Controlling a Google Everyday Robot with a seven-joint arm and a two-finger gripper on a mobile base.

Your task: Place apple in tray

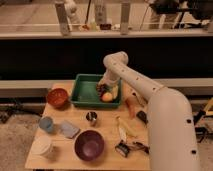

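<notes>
The apple (107,97) sits in the near right corner of the tray (84,94), and the gripper (103,89) is right over it. You cannot tell whether the gripper is clamped on the apple or free. If you lift while it is snagged, the apple could tip over the low rim onto the desk (102,127).

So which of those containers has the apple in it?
The green tray: rectangular, unlike the round orange-red bowl and purple bowl. The apple is in its right end, by the gripper.
</notes>
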